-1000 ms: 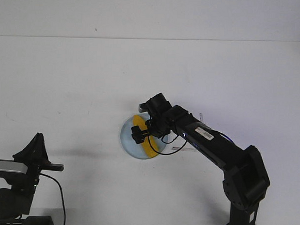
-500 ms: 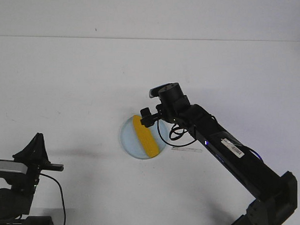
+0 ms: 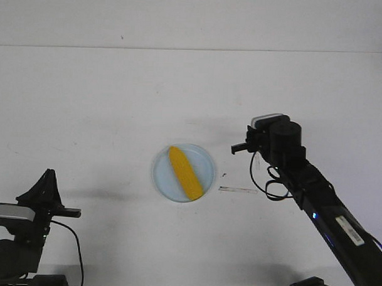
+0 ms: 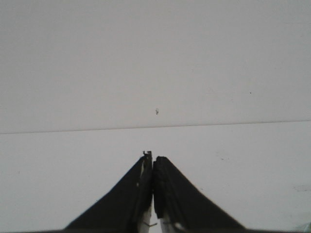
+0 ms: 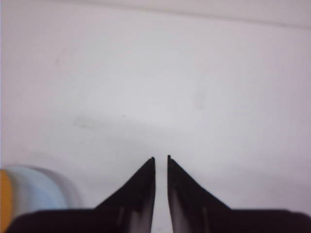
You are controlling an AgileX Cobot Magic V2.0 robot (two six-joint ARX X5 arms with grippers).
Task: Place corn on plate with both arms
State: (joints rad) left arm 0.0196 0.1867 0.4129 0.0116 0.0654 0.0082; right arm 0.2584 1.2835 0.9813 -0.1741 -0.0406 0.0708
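Right arm (image 3: 314, 197): withdrawn since the earlier frames from over the plate (image 3: 206, 161) to the plate's right, well clear of it; right gripper (image 5: 161, 158) carries nothing, fingers drawn nearly together with a thin gap between the tips. Corn (image 3: 184, 173): lying diagonally on the pale blue plate on the white table (image 3: 85, 114), released. Left gripper (image 4: 152, 158): at the table's near-left corner, fingers pressed together, holding nothing.
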